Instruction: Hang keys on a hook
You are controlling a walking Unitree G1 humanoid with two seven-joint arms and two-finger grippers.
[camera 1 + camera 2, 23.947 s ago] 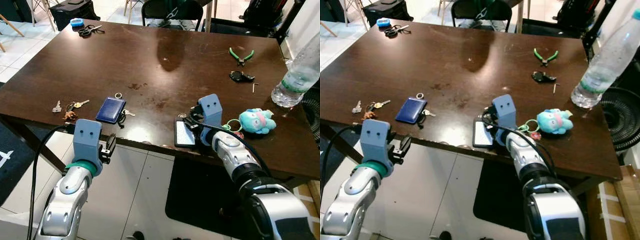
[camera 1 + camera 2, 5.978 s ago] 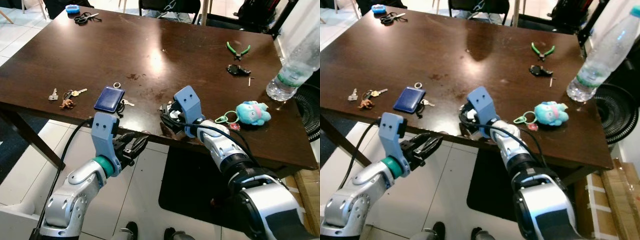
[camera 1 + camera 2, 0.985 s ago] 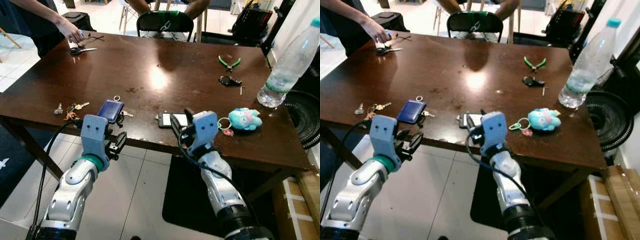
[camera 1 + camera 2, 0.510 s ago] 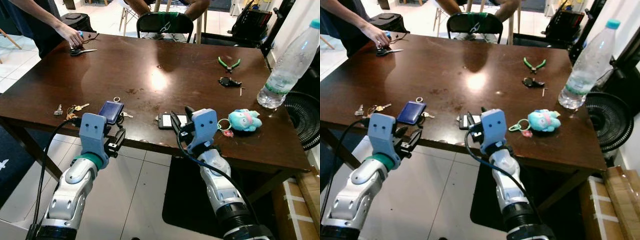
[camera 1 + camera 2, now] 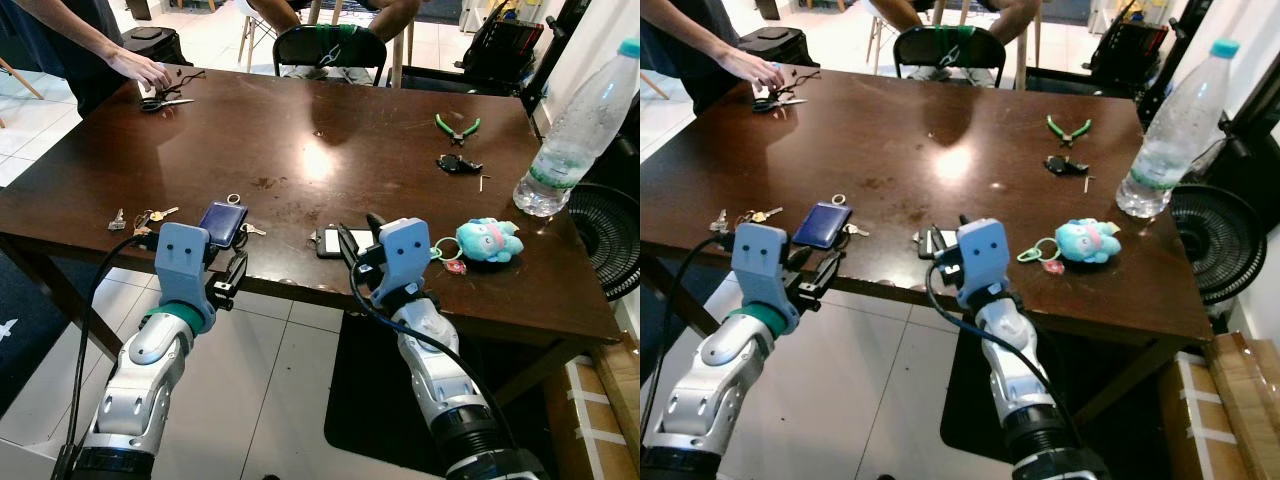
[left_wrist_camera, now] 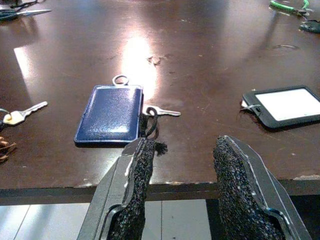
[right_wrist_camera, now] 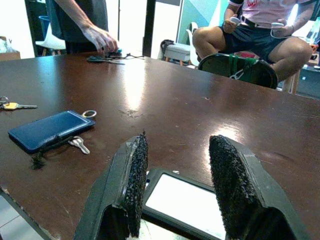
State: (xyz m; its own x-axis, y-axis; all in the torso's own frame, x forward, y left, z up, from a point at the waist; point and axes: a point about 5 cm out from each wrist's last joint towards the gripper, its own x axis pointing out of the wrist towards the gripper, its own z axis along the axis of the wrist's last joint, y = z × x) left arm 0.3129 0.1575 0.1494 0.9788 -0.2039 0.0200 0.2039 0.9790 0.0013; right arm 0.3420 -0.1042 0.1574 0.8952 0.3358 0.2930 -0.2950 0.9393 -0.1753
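I see the blue key pouch [image 5: 222, 222] lying flat near the front edge of the tabletop [image 5: 330, 140], a metal ring at its far end and a silver key [image 6: 162, 111] beside it. A second bunch of keys [image 5: 140, 217] lies further left, well apart from it.

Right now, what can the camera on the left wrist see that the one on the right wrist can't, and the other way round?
Left wrist alone: green-handled pliers at the far table edge.

Right wrist alone: a seated person's knees behind a dark chair back, and a standing person's hand on the table.

Both: the dark wooden table, the flat blue card holder with its small silver key, the black white-faced tag, a brass key, and scissors.
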